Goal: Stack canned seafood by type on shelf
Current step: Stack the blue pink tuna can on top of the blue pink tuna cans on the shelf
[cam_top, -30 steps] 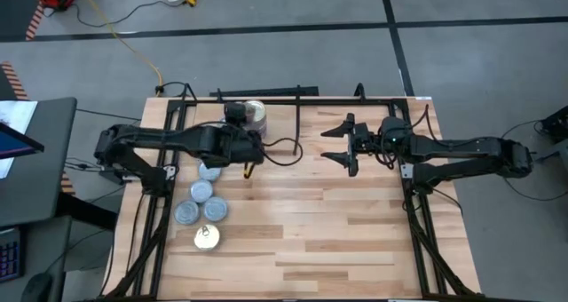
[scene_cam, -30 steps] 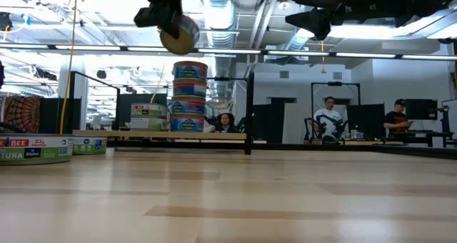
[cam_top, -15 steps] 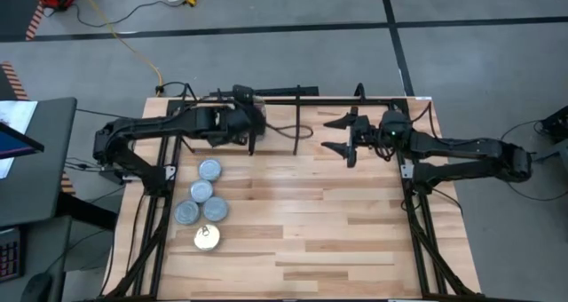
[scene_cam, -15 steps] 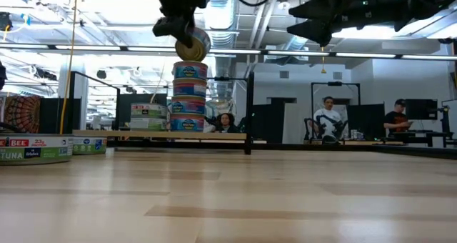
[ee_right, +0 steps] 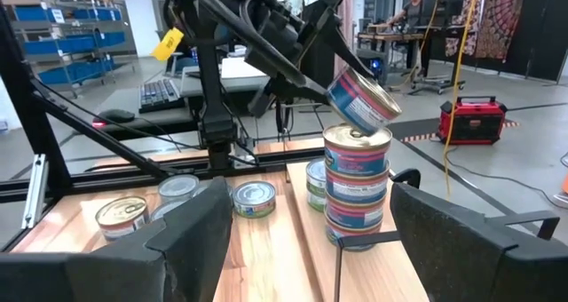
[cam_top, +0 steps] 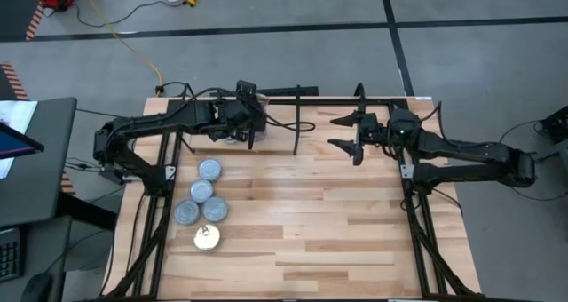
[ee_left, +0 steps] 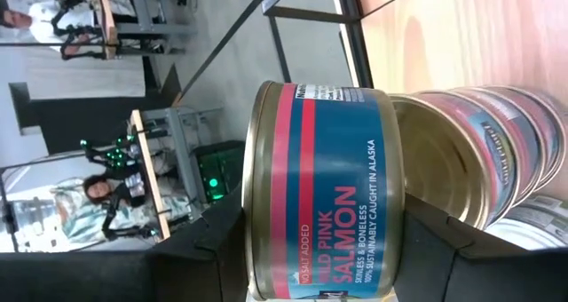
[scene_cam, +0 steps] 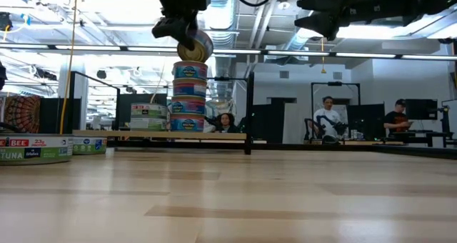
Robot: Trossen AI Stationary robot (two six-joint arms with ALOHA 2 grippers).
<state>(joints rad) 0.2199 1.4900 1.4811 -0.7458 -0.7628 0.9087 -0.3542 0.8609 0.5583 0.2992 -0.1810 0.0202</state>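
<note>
— High view first: what's different from a second ago?

— Left gripper [cam_top: 246, 115] has shifted slightly toward the back of the shelf [cam_top: 319, 129], and sits above the stack. The right gripper [cam_top: 353, 133] has drifted slightly toward the shelf's rear rail, jaws spread and empty.

— Low view?

— The held salmon tin [scene_cam: 193, 46] has moved across and come down. It now hangs tilted just above the stack of salmon tins [scene_cam: 189, 94], lower edge near or touching the top one; I can't tell which. A shorter stack [scene_cam: 148, 116] stands beside it.

— Left wrist view?

— Its fingers [ee_left: 204, 253] are clamped on the tin [ee_left: 321, 191] across its sides, with the stack's rims [ee_left: 484, 155] right behind.

— Right wrist view?

— It shows the same tin [ee_right: 364, 100] canted over the pile [ee_right: 357, 188], not yet seated.

— So for the task?

— I judge the placement nearly done: the tin needs levelling before release, or the tall stack could topple. Five tins wait on the table.
</note>
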